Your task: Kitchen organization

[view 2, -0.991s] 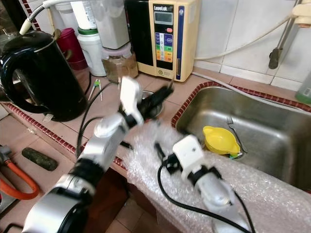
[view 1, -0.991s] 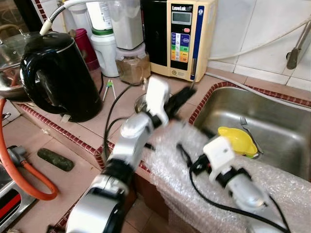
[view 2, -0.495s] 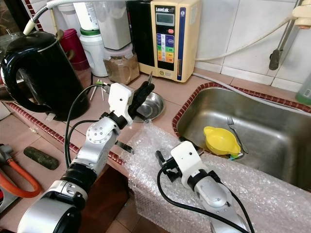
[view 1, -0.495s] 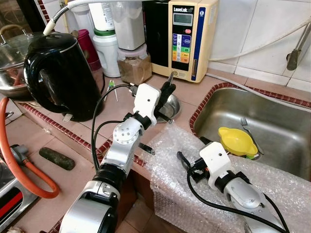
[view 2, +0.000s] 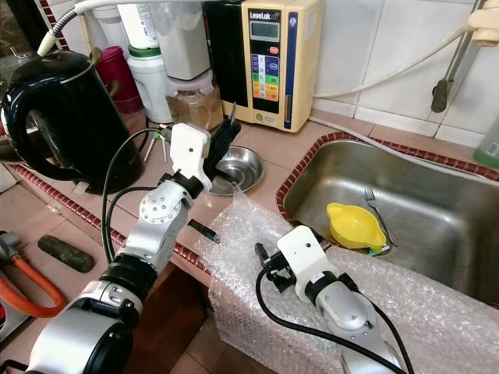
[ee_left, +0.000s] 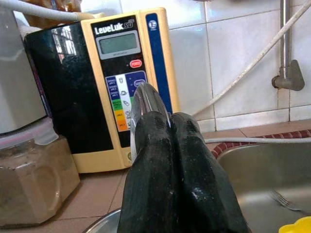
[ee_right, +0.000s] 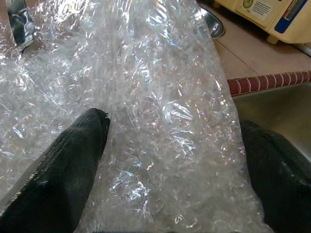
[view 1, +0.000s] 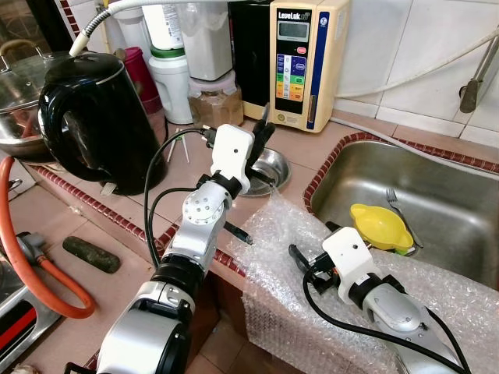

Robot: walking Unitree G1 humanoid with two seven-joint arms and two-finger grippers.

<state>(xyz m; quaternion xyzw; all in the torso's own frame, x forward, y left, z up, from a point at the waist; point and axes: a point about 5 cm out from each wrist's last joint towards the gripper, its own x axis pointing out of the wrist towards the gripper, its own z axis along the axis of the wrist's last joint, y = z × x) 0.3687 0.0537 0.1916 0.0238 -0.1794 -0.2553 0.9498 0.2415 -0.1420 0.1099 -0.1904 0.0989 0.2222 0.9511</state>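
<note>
Steel spoon (ee_left: 146, 99) pinched in left jaws; right jaws spread over bubble wrap (ee_right: 146, 97).

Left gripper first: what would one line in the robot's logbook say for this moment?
left gripper: shut on spoon, above steel bowl | right gripper: open over bubble wrap | sink: yellow bowl, fork

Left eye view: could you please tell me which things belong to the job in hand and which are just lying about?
Job in hand, as it seems:
- left tool, shut on a metal utensil
- steel bowl beneath it
- right tool, open over the bubble wrap

Lying about:
- black kettle
- water machine
- yellow dish and fork in the sink
</note>
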